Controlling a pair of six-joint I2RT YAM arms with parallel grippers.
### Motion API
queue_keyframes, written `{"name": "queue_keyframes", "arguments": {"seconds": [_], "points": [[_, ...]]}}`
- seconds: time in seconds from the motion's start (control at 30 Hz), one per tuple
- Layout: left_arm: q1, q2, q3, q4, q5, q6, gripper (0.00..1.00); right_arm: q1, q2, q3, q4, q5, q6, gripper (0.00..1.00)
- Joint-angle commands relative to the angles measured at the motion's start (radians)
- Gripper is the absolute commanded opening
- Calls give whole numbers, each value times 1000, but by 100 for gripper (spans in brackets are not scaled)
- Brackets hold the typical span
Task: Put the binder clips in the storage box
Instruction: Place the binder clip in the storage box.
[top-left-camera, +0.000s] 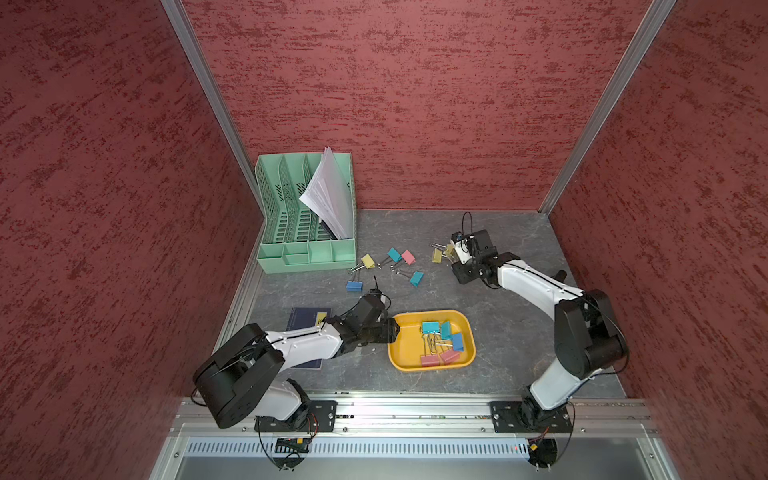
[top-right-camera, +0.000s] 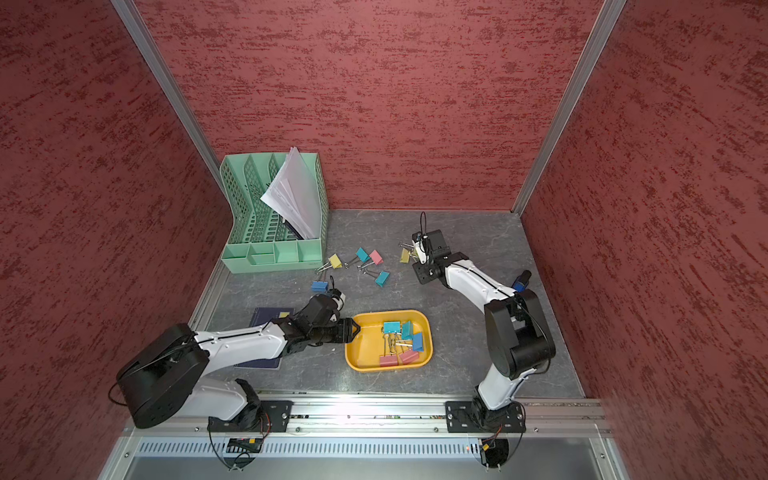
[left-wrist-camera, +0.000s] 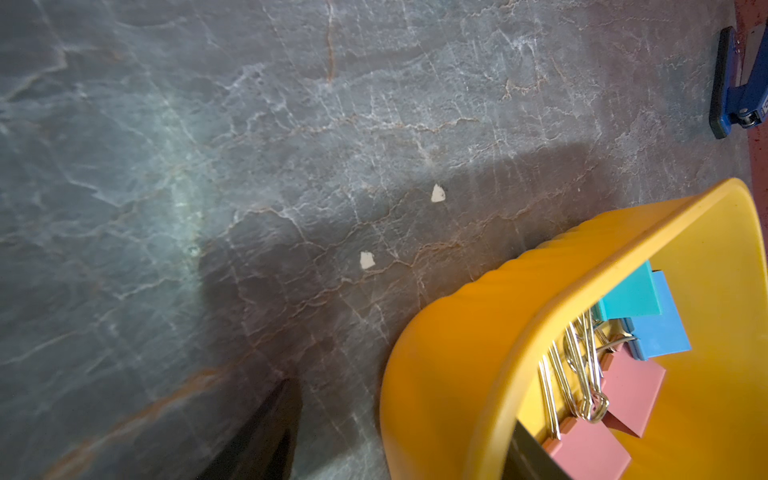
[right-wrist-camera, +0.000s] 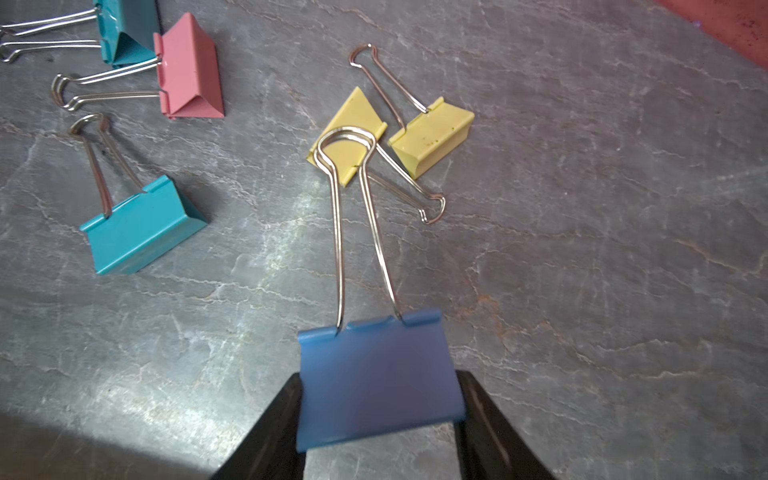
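Binder clips (top-left-camera: 416, 278) loose beside green file organizer (top-left-camera: 307, 253), notebook (top-left-camera: 305, 318) near storage box (top-left-camera: 405, 345)

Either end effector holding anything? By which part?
The right end effector grips a blue clip by the sides of its body, handles free; the left end effector straddles the box wall, open, holding nothing.

The storage box (top-left-camera: 405, 349) sat front and centre on the worktop (top-left-camera: 511, 340), with a heap of binder clips (top-left-camera: 440, 343) in it and the notebook (top-left-camera: 303, 318) to its left. Behind it, loose clips (top-left-camera: 394, 254) lay scattered between the file organizer (top-left-camera: 305, 259), standing in the back-left corner with papers (top-left-camera: 328, 195) in its right-hand slot, and the right gripper (right-wrist-camera: 378, 388), which held one clip (right-wrist-camera: 374, 374) just beside a pair of clips (right-wrist-camera: 432, 137).
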Motion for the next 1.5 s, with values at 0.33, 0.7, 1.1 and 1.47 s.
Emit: {"name": "queue_keyframes", "arguments": {"seconds": [0.33,0.7,1.1,1.47], "points": [[9,-13,-40,-101,-14,-4,67,348,-327,-157,-134,-66,170,49],[10,-100,-44,-139,-31,-11,71,627,-337,-314,-66,-114,423,50],[5,-155,-39,-166,-46,-12,73,731,-244,-313,34,-168,518,51],[4,-144,-24,-171,-56,-4,74,741,-159,-313,71,-201,549,56]]}}
